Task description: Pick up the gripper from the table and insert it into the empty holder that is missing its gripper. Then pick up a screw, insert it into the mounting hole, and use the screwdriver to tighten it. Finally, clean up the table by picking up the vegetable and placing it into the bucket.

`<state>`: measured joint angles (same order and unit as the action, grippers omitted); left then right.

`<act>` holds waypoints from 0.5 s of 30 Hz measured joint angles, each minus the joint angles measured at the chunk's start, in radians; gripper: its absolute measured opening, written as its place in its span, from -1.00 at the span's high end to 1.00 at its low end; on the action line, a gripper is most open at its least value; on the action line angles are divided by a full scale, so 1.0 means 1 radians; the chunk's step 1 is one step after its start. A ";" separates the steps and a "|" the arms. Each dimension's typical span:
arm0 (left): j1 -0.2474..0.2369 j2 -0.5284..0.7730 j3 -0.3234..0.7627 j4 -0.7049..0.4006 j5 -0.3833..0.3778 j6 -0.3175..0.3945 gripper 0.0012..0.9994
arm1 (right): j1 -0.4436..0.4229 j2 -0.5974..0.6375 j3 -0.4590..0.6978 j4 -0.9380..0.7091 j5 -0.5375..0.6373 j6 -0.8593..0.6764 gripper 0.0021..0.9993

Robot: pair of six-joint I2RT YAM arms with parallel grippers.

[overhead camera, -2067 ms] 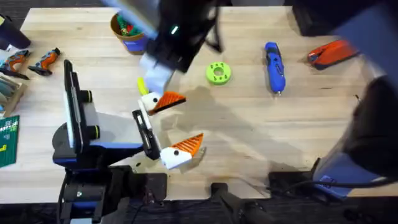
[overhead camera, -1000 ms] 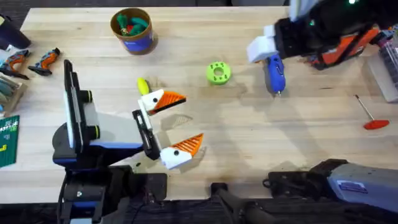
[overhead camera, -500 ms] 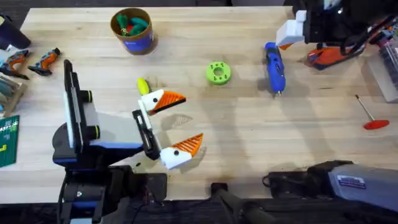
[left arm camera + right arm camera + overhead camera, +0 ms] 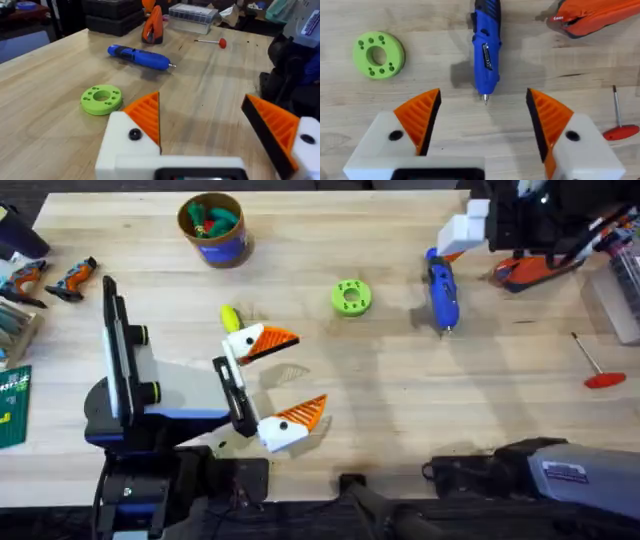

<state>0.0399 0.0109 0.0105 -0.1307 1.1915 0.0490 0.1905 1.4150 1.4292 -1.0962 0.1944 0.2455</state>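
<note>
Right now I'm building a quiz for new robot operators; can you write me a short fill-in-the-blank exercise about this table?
1. The blue screwdriver lies flat on the ____.
2. The right gripper hovers above the screwdriver with its jaws ____.
3. The small tool with the red handle lies to the ____ of the screwdriver in the overhead view.
4. The disc with holes is ____ in colour.

Missing words: table; open; right; green

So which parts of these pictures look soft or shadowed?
Overhead view: the right tool at the far edge looks slightly smeared, and the screwdriver lies crisp with a faint shadow beside it. Left wrist view: the near orange pads are soft. Right wrist view: a grey shadow flanks the screwdriver.
</note>
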 joint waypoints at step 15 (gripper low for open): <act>0.000 0.000 0.000 0.000 0.001 0.000 0.33 | 0.000 0.000 0.000 0.000 0.000 -0.007 -0.98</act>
<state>0.0399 0.0109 0.0105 -0.1307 1.1923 0.0490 0.1905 1.4147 1.4292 -1.0960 0.1944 0.2386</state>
